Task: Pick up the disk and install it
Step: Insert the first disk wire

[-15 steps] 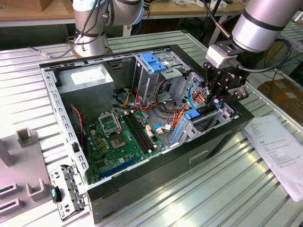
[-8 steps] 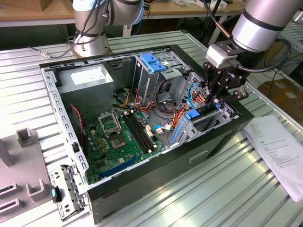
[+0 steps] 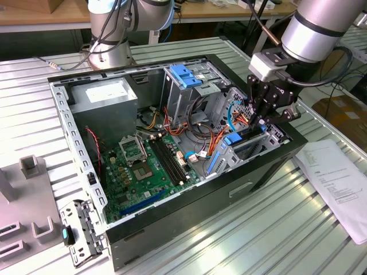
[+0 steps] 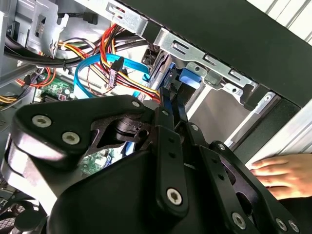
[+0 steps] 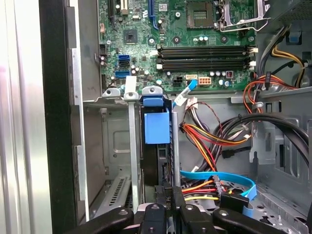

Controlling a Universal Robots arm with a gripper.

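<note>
The gripper [image 3: 259,117] pinches the disk [image 5: 157,127], standing on edge in the drive bay [image 5: 117,146] at the computer case's [image 3: 189,223] right end.

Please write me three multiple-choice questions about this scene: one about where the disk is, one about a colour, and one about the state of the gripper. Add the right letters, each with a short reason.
1. Where is the disk?
A. Lying on the sheet of paper.
B. Standing on edge in a metal bay of the computer case.
C. Flat on the green board.

2. What colour is the flat cable beside the bay?
A. Blue.
B. White.
C. Green.

3. How is the gripper?
A. Wide open over the table.
B. Holding a screw.
C. Shut on the disk's edge.

Answers:
1 B: the first wrist view shows it upright between the bay's walls.
2 A: it is light blue in both wrist views.
3 C: the second wrist view shows it clamped on the disk's edge.
</note>
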